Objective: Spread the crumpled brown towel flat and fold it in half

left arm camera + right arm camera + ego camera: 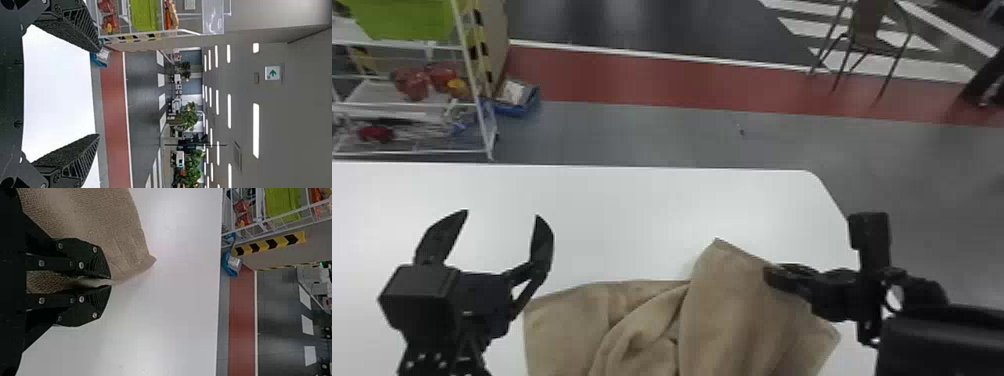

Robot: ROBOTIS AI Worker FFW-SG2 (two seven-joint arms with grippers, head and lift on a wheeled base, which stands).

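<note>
Brown towel [732, 300] lies bunched on near part of table [632, 215]. Looks light, soft, limp; not fragile, should sag between holds and crease easily. My right gripper [110, 282]: fingers opening at towel edge. My left gripper [501, 213]: over table, empty, fingers wide apart. Best hold: corner [536, 314] toward table's left side, thin hem pinch; mid-cloth grab would bunch.
</note>
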